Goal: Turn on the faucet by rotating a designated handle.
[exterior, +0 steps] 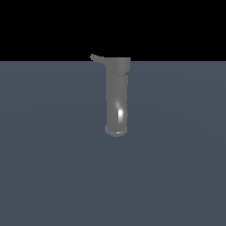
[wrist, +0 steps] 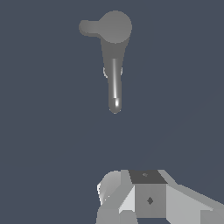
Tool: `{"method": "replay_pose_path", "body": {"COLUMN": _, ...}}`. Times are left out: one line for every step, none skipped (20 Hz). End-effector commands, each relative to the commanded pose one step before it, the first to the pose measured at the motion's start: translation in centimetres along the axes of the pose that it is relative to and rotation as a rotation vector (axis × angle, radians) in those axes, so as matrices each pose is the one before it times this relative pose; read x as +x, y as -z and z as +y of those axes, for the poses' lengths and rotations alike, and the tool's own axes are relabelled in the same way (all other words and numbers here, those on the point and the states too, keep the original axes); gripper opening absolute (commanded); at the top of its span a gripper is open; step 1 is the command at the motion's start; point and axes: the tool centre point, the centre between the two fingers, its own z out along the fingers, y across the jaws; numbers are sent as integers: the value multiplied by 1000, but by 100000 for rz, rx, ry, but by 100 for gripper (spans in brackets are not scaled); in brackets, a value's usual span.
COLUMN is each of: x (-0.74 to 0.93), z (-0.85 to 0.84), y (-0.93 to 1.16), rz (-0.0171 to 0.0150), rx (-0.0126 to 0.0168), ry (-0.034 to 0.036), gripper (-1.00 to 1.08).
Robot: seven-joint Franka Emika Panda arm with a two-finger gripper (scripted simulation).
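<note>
The faucet (exterior: 117, 99) stands upright on the dark grey floor (exterior: 53, 176), near the middle of the exterior view, flared rim at the bottom. It looks like rigid, smooth metal, probably slippery. The handle (exterior: 98, 58) sticks out from the cap toward the exterior view's left; its thin tip seems the best place to push. The gripper (wrist: 131, 205) is well apart from it. I cannot tell how wide its fingers are.

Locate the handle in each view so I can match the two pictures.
Exterior view: the handle juts from the cap toward the exterior view's left, at the faucet's upper end.
Wrist view: the handle is the short stub beside the round cap, far from the gripper.
Shared landmark: the faucet's bright highlight streak.
</note>
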Motion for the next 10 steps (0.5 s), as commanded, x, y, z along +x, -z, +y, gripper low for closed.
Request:
{"method": "replay_pose_path", "body": {"x": 0, "z": 1, "y": 0, "rz": 0, "rx": 0, "ry": 0, "gripper": -100}}
{"method": "replay_pose_path", "body": {"x": 8, "z": 13, "y": -1, "rz": -65, "rx": 65, "ry": -76, "gripper": -100}}
{"method": "replay_pose_path", "body": {"x": 16, "z": 27, "y": 2, "rz": -176, "rx": 177, "ry": -206, "gripper": -100}}
{"method": "replay_pose_path", "body": {"x": 30, "z": 52, "y": 1, "rz": -297, "rx": 297, "ry": -345, "gripper": -100}}
{"method": "replay_pose_path", "body": {"x": 41, "z": 72, "y": 2, "rz": -412, "rx": 409, "ry": -475, "gripper": -100}}
{"method": "replay_pose_path", "body": {"x": 49, "z": 92, "y": 4, "rz": -519, "rx": 510, "ry": -590, "gripper": -100}}
{"method": "replay_pose_path", "body": {"x": 45, "z": 92, "y": 5, "rz": -519, "rx": 503, "ry": -576, "gripper": -100}}
{"method": "replay_pose_path", "body": {"x": 31, "z": 73, "y": 5, "rz": -406, "rx": 385, "ry": -433, "gripper": -100}}
{"method": "replay_pose_path", "body": {"x": 16, "z": 52, "y": 5, "rz": -286, "rx": 264, "ry": -286, "gripper": -100}}
{"method": "replay_pose_path", "body": {"x": 5, "z": 34, "y": 3, "rz": -169, "rx": 147, "ry": -146, "gripper": -100}}
